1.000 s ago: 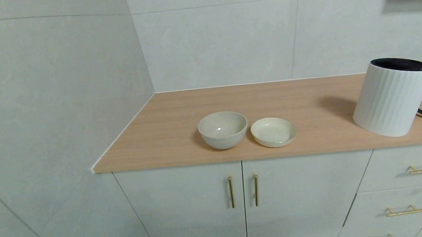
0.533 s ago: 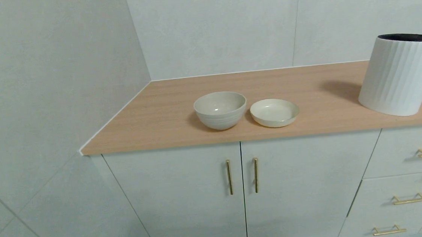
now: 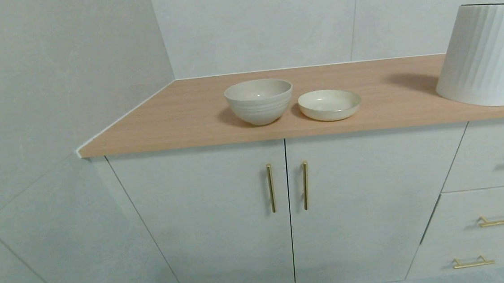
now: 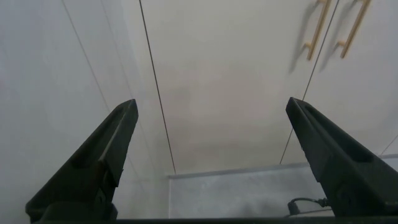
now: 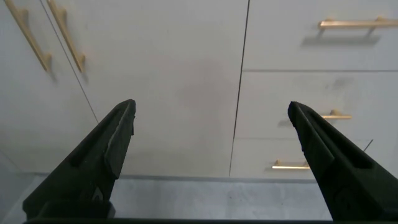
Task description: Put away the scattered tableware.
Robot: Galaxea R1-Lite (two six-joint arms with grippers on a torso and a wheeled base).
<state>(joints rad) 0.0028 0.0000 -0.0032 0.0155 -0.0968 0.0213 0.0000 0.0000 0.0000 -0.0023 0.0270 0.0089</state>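
Two pieces of tableware, a deep ribbed bowl (image 3: pixel 258 101) and a shallow dish (image 3: pixel 329 104), stand upright just beside each other near the front edge of the wooden surface (image 3: pixel 178 116), the bowl toward the robot's left. Directly beneath them is a pair of closed cabinet doors (image 3: pixel 222 216), whose two brass handles (image 3: pixel 271 188) flank the centre seam. A stack of drawers (image 3: pixel 496 162) lies toward the robot's right, and a tall white ribbed container (image 3: pixel 489 66) stands on the surface well apart from the dish on that side. Left pincer (image 4: pixel 211 107) and right pincer (image 5: pixel 211 107) are both spread wide and hold nothing; each sits low, facing the cabinet front rather than the surface. Judged stage: approach, with neither piece yet grasped and no storage place yet opened. The next move probably calls either for raising an arm to the rim of the bowl or dish, or for closing one pincer on a door handle to open the cupboard. If the latter, the slim upright handle would need a squarely centred grip.
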